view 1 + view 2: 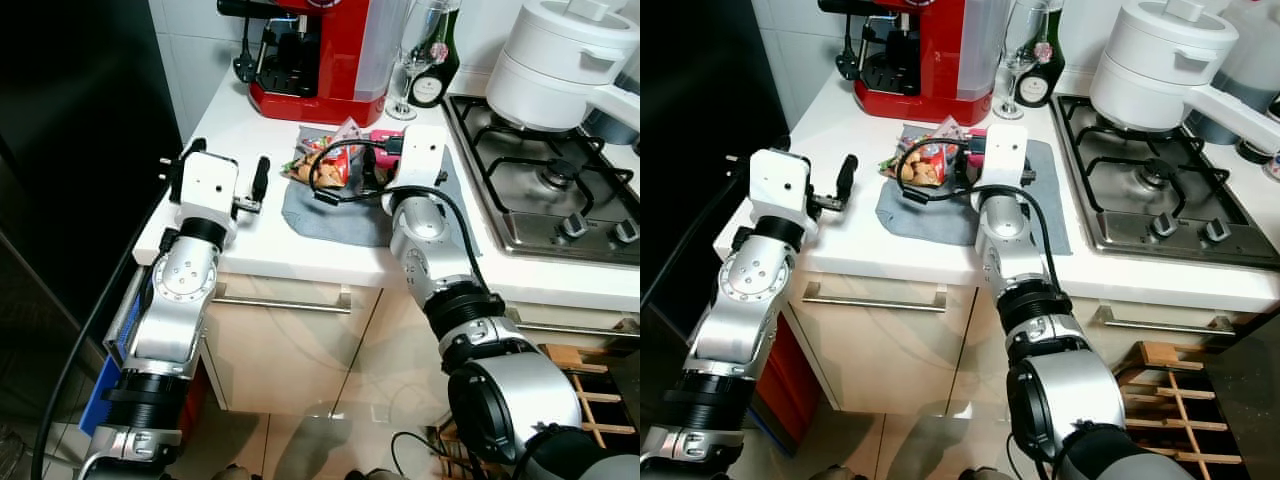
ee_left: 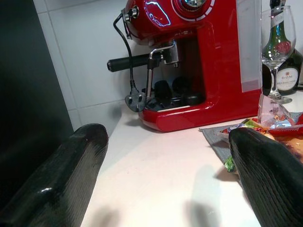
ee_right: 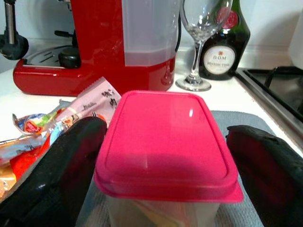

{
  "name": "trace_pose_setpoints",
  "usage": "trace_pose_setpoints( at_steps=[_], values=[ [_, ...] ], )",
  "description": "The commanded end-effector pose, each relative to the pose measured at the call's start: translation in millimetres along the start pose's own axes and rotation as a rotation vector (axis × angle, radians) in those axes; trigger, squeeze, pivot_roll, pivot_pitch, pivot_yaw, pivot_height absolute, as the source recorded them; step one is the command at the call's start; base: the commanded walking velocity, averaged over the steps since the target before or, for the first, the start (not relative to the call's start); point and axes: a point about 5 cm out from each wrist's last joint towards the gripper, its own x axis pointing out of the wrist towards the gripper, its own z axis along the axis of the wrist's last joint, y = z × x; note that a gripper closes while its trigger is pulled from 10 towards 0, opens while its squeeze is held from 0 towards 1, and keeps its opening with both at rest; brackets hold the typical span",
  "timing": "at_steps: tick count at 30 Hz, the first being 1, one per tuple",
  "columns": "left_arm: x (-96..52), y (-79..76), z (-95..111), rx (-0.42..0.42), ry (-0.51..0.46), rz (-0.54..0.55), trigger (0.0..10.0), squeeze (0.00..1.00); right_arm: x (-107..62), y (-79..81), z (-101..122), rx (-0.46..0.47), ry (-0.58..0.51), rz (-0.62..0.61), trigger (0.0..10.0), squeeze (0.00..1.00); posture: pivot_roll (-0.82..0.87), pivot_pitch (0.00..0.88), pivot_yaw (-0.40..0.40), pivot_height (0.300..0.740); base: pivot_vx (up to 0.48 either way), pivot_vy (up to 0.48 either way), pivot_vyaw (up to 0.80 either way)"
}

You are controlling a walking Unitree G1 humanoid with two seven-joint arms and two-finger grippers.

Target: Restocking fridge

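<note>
on grey mat, near counter front edge:
right gripper: wide, straddling pink-lidded container; centre, close below lid rim
left gripper: wide, idle at left corner

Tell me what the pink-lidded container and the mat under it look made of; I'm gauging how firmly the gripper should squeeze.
The container looks like thin plastic: a glossy pink lid showing a small highlight, over a cloudy see-through body. The mat looks like grey cloth or felt, matte, with soft uneven edges; which one I can't tell. The right gripper is open, one finger to each side of the container.
</note>
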Motion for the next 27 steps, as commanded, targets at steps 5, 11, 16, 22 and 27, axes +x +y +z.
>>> trace_pose_setpoints(
  at_steps=[5,11,16,22,27],
  values=[
    [0.3,-0.3,5,0.004,-0.013,-0.002,10.0,0.00,3.0,0.9,0,0.052,0.051,-0.003,10.0,0.00,0.04,0.000,-0.070,0.740,0.000,0.000,0.00],
    [0.6,-0.4,5,0.006,-0.010,-0.003,10.0,0.00,3.1,1.0,-3,0.060,0.074,0.000,10.0,0.00,0.04,0.000,-0.070,0.740,0.000,0.000,0.00],
    [1.3,-0.8,4,0.006,-0.007,-0.004,10.0,0.00,3.3,1.1,-7,0.075,0.112,0.007,10.0,0.00,0.04,0.000,-0.071,0.740,0.000,0.000,0.00],
    [1.6,-1.3,4,0.006,-0.005,-0.004,10.0,0.00,2.8,0.1,-12,0.076,0.145,0.002,10.0,0.00,0.04,0.000,-0.072,0.740,0.000,0.000,0.00],
    [1.9,-1.6,4,0.005,-0.004,-0.004,10.0,0.00,2.0,0.2,-18,0.083,0.183,0.004,10.0,0.00,0.04,0.000,-0.073,0.740,0.000,0.000,0.00]
  ],
)
